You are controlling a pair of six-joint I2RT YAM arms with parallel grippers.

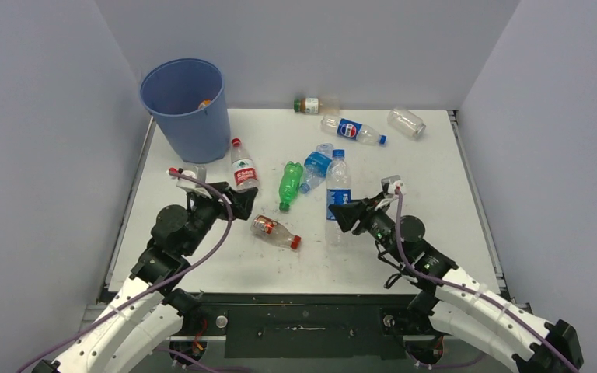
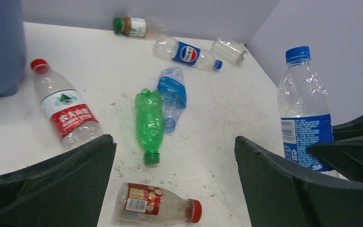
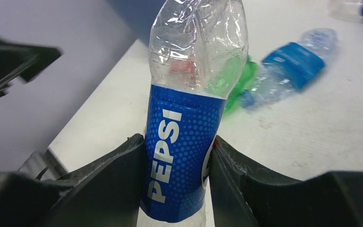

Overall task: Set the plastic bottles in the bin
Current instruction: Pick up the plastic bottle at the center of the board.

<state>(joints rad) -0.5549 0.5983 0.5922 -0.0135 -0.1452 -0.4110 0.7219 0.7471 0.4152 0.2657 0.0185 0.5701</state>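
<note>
Scuffed white table (image 1: 443, 233); right gripper (image 3: 178, 142) pinches crinkled Pepsi bottle (image 3: 196, 47).

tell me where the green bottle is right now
In the top view the green bottle lies near the middle of the table, cap toward the arms, between the red-labelled bottle on its left and the crumpled blue-labelled bottle close on its right.
</note>
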